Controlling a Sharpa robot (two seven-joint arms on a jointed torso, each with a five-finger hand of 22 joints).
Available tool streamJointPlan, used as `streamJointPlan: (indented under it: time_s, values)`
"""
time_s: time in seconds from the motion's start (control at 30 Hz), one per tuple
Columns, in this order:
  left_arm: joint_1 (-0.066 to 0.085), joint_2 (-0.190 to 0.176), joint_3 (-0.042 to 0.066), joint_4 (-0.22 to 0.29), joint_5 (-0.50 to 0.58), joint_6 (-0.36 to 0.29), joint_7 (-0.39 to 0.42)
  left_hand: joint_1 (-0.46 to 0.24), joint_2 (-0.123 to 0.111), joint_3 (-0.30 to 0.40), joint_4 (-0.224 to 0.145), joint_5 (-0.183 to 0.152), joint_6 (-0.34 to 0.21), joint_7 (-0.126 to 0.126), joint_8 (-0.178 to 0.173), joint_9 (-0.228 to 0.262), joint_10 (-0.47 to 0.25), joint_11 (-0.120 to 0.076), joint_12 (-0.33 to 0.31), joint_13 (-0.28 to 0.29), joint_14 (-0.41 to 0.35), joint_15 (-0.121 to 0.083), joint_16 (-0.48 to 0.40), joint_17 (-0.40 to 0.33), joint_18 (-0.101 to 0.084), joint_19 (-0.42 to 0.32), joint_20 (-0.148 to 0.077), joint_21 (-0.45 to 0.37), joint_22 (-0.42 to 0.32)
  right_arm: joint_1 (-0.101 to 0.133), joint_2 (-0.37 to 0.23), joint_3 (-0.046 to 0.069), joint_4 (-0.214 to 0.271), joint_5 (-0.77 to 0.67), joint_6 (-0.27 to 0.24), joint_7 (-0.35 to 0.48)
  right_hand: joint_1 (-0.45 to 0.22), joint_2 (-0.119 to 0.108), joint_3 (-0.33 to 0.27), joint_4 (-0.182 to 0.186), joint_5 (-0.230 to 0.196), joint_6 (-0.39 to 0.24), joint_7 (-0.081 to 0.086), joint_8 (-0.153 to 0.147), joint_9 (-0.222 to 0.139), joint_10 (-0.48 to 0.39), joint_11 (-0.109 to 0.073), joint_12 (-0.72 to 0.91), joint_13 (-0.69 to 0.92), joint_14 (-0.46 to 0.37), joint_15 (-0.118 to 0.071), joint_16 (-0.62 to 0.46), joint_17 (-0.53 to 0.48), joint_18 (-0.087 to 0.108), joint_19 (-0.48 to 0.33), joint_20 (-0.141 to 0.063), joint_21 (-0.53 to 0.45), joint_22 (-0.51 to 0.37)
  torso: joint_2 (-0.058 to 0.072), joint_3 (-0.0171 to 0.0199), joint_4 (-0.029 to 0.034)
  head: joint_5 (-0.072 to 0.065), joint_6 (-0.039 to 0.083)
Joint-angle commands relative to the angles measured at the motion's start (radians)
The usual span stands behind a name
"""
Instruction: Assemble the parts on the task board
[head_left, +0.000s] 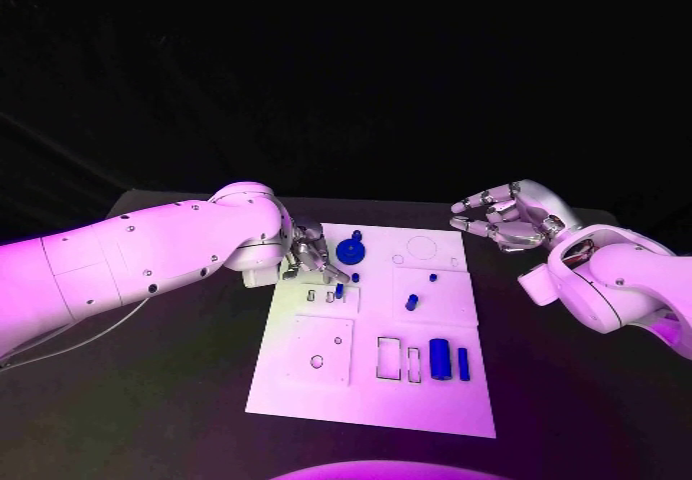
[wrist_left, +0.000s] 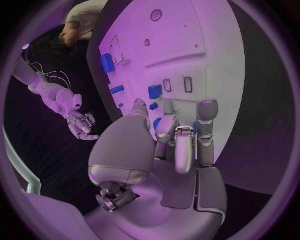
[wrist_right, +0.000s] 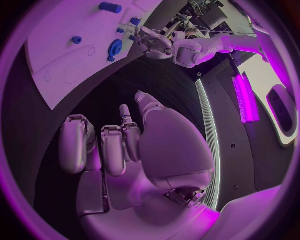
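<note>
The white task board (head_left: 378, 330) lies in the middle of the black table (head_left: 159, 400), its near edge closest to the robot. Nearest on it, toward the right, two long blue blocks (head_left: 440, 358) stand side by side next to two empty rectangular slots (head_left: 389, 358). To the left of these is a square outline with small holes. Farther up, a short blue peg (head_left: 411, 301) sits near the board's middle, and a small blue piece (head_left: 339, 291) stands left of the middle.

At the board's far left edge, the left hand (head_left: 307, 257) is over the board, its fingers curled downward close to a round blue part (head_left: 351, 248). Whether the fingers pinch anything cannot be told; in the left wrist view the fingertips (wrist_left: 207, 111) hang just above the board near a blue square piece (wrist_left: 155, 91).

Beyond the board's far right corner, the right hand (head_left: 505, 221) hovers above the table, apart from the board. It holds nothing, with its fingers loosely spread and slightly bent.
</note>
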Motion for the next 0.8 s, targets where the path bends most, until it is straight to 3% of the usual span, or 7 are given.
streamJointPlan:
  time_s: [0.03,0.8]
  values:
    - [0.001,0.006,0.0,0.002,0.007,0.029,-0.008,0.005,0.005,-0.007,-0.002,-0.006,0.006,0.0,0.006,0.002,0.004,0.0,0.006,0.003,0.089,0.0,0.006,0.211,-0.013,0.005,0.0,0.005,0.003,-0.001,0.003,0.0,-0.003,-0.01,0.011,-0.004,-0.008,-0.005,-0.003,0.0,0.002,-0.008,0.002,-0.004,-0.001,-0.006,-0.002,-0.005,0.101,0.06,0.003,-0.005,0.137,0.016,-0.006,-0.001,-0.005,0.053,0.0,0.0007,0.0002,0.002,-0.001]
    - [-0.001,0.028,-0.002,-0.012,0.01,0.059,-0.007,0.011,0.018,-0.007,-0.003,-0.006,0.009,-0.002,0.012,0.005,0.003,-0.002,0.014,0.009,0.089,-0.001,0.008,0.213,-0.014,0.006,-0.001,0.012,0.01,-0.002,0.013,0.0,-0.003,-0.019,0.02,-0.011,-0.011,-0.004,-0.005,0.0,0.003,-0.009,0.002,-0.004,-0.001,-0.007,-0.002,-0.006,0.099,0.059,0.004,-0.007,0.135,0.016,-0.007,-0.001,-0.008,0.051,0.0,0.0005,0.0013,-0.005,0.0]
